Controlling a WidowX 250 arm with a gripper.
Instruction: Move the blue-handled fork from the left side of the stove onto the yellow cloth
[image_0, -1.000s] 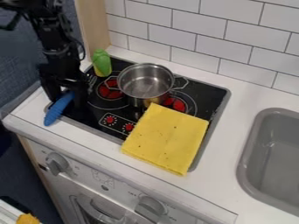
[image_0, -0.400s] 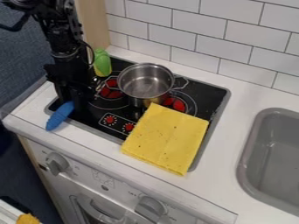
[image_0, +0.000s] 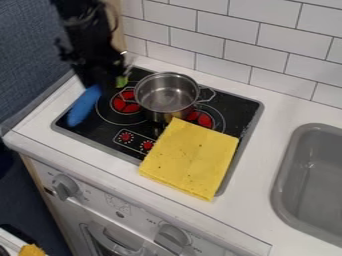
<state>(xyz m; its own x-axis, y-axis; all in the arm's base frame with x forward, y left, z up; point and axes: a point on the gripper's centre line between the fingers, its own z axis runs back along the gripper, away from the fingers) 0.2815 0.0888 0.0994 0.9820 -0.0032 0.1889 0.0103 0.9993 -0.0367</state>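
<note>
In the gripper (image_0: 100, 86), over the stovetop's (image_0: 97, 131) left corner, we are pinching the blue object (image_0: 83, 106), judging it light, stiff, steadiest held mid-length.

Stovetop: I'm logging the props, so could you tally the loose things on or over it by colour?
Blue: 1 (long object)
Green: 1 (partly hidden item)
Silver: 1 (pot)
Yellow: 1 (cloth)
Total: 4

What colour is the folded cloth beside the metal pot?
The folded cloth is yellow with small dark specks, clear in the camera view.
</note>
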